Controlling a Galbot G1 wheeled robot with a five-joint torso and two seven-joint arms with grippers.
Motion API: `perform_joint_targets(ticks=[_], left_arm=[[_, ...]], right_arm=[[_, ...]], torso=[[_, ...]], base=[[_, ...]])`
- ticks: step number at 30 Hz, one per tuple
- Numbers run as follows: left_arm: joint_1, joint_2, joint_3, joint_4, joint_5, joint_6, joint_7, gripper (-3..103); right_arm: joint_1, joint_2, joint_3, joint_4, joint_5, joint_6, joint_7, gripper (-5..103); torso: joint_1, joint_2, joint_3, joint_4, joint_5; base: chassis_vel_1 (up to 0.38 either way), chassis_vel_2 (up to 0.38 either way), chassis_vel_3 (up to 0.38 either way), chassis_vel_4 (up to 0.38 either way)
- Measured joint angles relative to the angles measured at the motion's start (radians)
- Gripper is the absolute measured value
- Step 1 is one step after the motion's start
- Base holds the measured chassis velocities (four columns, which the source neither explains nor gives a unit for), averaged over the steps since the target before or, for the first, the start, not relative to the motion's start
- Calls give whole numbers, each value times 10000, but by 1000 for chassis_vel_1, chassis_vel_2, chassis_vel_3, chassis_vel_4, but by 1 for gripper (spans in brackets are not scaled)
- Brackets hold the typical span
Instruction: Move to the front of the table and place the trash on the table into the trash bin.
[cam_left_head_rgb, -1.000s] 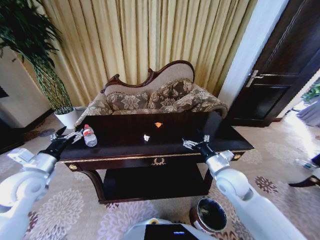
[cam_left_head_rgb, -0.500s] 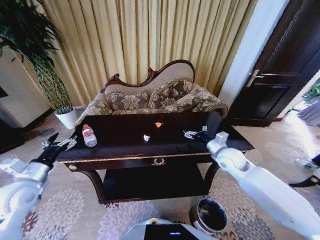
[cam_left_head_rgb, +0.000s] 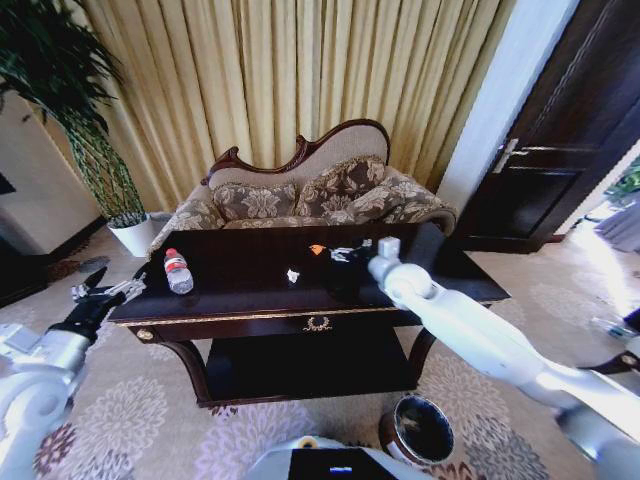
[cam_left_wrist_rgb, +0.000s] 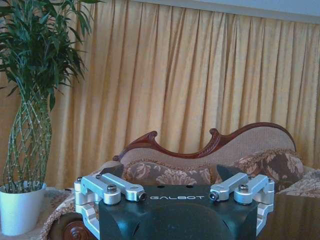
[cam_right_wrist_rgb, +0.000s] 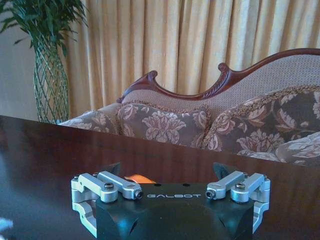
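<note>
Nearest the robot, the trash bin (cam_left_head_rgb: 421, 430) stands on the patterned carpet (cam_left_head_rgb: 120, 420) below the counter's front right corner, bare floor around it. The left end effector (cam_left_head_rgb: 103, 292) hovers off the counter's left end, short of the edge, fingers spread apart. The counter (cam_left_head_rgb: 250, 300) runs wide ahead. The bottle (cam_left_head_rgb: 178, 272) lies near the left edge, a white scrap (cam_left_head_rgb: 292, 275) sits mid-counter, and an orange scrap (cam_left_head_rgb: 316, 249) sits toward the back edge. The right end effector (cam_left_head_rgb: 343, 253) reaches across the counter just beside the orange scrap (cam_right_wrist_rgb: 139, 178), fingers apart. The sofa (cam_left_head_rgb: 310, 195) stands close behind the back edge, before the curtains (cam_left_head_rgb: 300, 80).
</note>
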Motion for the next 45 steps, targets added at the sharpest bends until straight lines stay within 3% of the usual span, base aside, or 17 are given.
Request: perform_joint_targets(ticks=[11, 20, 21, 22, 24, 31, 32, 39, 43, 45], left_arm=[[135, -69, -204, -79, -82, -36, 7, 100], [144, -66, -187, 7, -112, -87, 6, 100], [145, -65, -178, 38, -110, -122, 6, 100], [146, -55, -169, 64, -108, -157, 6, 100], [155, -51, -164, 80, -105, -175, 6, 100], [165, -43, -120, 135, -64, -257, 86, 100], [165, -43, -120, 135, -64, -257, 86, 100], [99, -6, -113, 99, -65, -262, 90, 100], [89, -17, -94, 72, -64, -262, 92, 100], [79, -21, -92, 72, -60, -262, 92, 100]], right_arm=[[790, 1746, -822, -1296, 69, -757, 1306, 100], [811, 2216, -875, -1515, 473, -1384, 2249, 103], [841, 2258, -874, -1549, 510, -1427, 2355, 100], [864, 2277, -874, -1583, 517, -1513, 2418, 90], [869, 2279, -874, -1596, 510, -1591, 2444, 90], [781, 2299, -872, -1681, 227, -1653, 2446, 57], [781, 2299, -872, -1681, 227, -1653, 2446, 57], [654, 2251, -846, -1704, 75, -1488, 2363, 36], [552, 2188, -717, -1619, -69, -1106, 2361, 14], [512, 2165, -631, -1524, -140, -977, 2375, 14]], torso=[[0, 0, 0, 0, 2], [0, 0, 0, -1, 3], [0, 0, 0, -1, 2], [0, 0, -1, 0, 2], [0, 0, 0, 0, 3], [0, 0, -1, -1, 3], [0, 0, -1, -1, 3], [-1, 0, -1, -1, 3], [-1, 0, 0, 0, 3], [-1, 0, 0, 1, 4]], base=[[0, 0, 0, 0], [0, 0, 0, 0], [0, 0, 0, 0], [0, 0, 0, 0], [0, 0, 0, 0], [0, 0, 0, 0], [0, 0, 0, 0], [0, 0, 0, 0], [0, 0, 0, 0], [0, 0, 0, 0]])
